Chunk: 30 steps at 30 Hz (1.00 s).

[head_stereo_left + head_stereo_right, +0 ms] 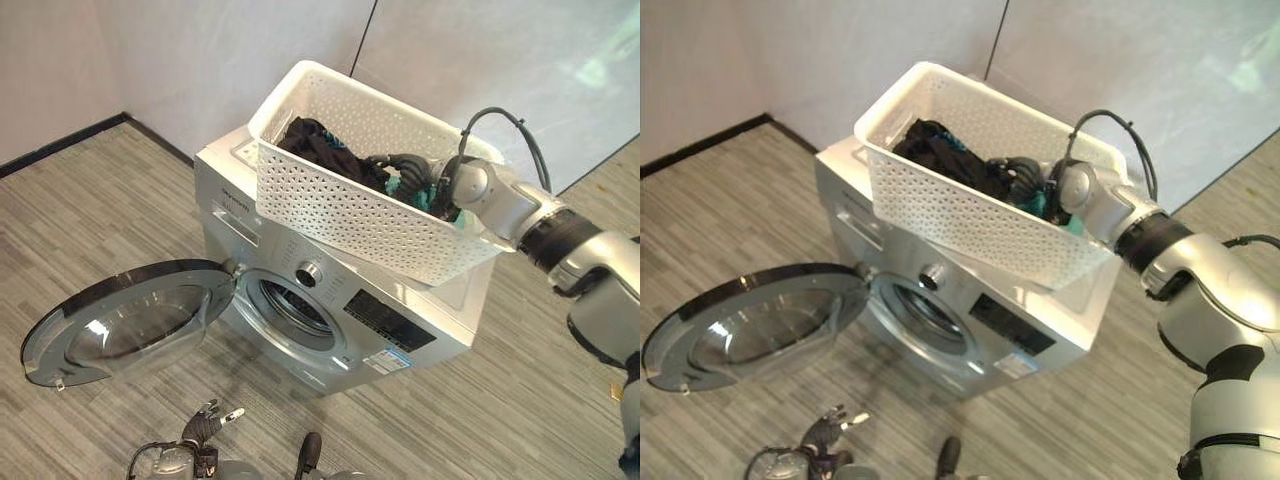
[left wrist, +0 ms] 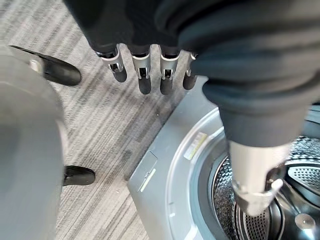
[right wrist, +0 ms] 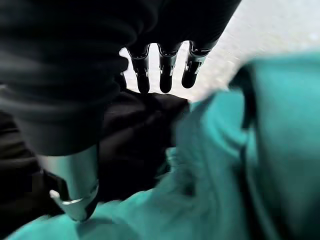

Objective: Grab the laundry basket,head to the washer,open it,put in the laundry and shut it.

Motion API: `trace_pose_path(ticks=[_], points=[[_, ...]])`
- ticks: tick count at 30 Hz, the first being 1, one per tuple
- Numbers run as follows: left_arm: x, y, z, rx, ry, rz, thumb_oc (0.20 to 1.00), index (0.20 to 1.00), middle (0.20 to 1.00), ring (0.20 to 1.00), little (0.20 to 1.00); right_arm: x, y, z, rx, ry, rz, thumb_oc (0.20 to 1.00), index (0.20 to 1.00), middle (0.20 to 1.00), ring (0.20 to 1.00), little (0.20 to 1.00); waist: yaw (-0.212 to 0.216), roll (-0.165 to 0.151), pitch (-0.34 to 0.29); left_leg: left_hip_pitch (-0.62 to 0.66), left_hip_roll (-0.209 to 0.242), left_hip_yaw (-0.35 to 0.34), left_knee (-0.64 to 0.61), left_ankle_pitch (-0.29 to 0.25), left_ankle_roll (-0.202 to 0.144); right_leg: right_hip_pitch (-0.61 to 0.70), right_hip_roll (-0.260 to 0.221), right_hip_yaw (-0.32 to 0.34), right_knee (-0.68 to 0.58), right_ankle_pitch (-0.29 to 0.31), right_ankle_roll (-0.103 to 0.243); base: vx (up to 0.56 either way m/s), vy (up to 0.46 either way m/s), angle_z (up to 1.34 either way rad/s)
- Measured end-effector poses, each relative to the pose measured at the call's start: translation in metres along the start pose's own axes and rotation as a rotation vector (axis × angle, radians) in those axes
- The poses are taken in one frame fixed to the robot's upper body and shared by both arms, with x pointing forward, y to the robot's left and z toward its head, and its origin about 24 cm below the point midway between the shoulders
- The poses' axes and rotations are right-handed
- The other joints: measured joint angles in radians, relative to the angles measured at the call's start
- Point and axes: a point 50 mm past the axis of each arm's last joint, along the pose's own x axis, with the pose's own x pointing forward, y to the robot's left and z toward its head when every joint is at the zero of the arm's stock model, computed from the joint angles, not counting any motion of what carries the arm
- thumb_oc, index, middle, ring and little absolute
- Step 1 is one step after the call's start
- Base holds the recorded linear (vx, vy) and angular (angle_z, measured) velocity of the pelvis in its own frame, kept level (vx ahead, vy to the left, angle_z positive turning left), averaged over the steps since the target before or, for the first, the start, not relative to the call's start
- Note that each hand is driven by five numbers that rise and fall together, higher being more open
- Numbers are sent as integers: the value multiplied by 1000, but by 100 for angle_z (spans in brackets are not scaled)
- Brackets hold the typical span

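Note:
A white perforated laundry basket (image 1: 340, 205) sits tilted on top of the silver front-loading washer (image 1: 420, 335). Black laundry (image 1: 315, 145) and a teal garment (image 1: 412, 183) lie in it. My right hand (image 1: 452, 192) reaches inside the basket at its right end. In the right wrist view its fingers (image 3: 165, 72) are straight above the teal cloth (image 3: 240, 165) and black cloth (image 3: 135, 140), gripping nothing. The washer's round door (image 1: 120, 320) hangs wide open to the left, exposing the drum (image 1: 290, 300). My left hand (image 1: 205, 425) hovers low before the washer, fingers (image 2: 145, 75) straight and empty.
The washer stands against a pale wall (image 1: 200, 60) with a dark baseboard (image 1: 60, 140). The open door takes up the floor to the washer's left. Striped grey floor (image 1: 520, 390) spreads to the right and in front.

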Motion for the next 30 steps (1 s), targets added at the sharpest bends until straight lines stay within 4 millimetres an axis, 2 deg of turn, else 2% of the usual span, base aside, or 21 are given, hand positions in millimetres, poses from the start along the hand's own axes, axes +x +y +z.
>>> trace_pose_path(ticks=[1,2,4,8,14,17,26,30], points=[[1,-3,10,-4,-40,-13,1000,1000,1000,1000,1000,2,0,1,-4,11,-10,1000,1000,1000,1000,1000,28,12,10,-16,0,-4,1,3,-3,-9,-1,-3,0,1,-1,13,-29,9],[1,-3,10,-4,-40,-14,1000,1000,1000,1000,1000,2,0,2,-4,11,-11,1000,1000,1000,1000,1000,29,13,10,-16,0,-4,1,3,-3,-9,-1,-3,0,1,-1,8,-15,5],[1,-8,17,-39,-73,-34,1000,1000,1000,1000,1000,4,-21,10,32,20,-108,1000,1000,1000,1000,1000,53,29,22,-26,1,-16,0,5,-6,-9,-1,-17,0,0,-2,13,-32,15],[4,-13,23,-23,-81,-52,1000,1000,1000,1000,1000,6,-23,8,14,55,-132,1000,1000,1000,1000,1000,55,26,21,-52,1,-68,5,8,-10,-10,-2,-61,0,-7,-4,21,-44,35],[4,-22,19,24,-59,-97,1000,1000,1000,1000,1000,9,-22,15,-2,46,-132,1000,1000,1000,1000,1000,63,23,19,-58,1,-77,7,9,-11,-10,-2,-66,0,-8,-5,9,-31,6],[5,-22,23,38,-69,-100,1000,1000,1000,1000,1000,9,-21,16,0,48,-134,1000,1000,1000,1000,1000,54,11,20,-72,3,-94,23,8,-12,-10,1,-83,0,-8,-6,7,-20,11],[7,-19,21,43,-50,-88,1000,1000,1000,1000,1000,14,-12,30,0,8,-111,1000,1000,1000,1000,1000,52,-41,1,-67,4,-82,31,8,-12,-10,5,-66,0,-5,-11,10,-1,-4],[7,-19,21,43,-46,-86,1000,1000,1000,1000,1000,17,-8,36,4,-8,-102,1000,1000,1000,1000,1000,54,-53,-9,-64,4,-70,33,8,-12,-10,4,-57,0,-1,-14,14,4,-7]])
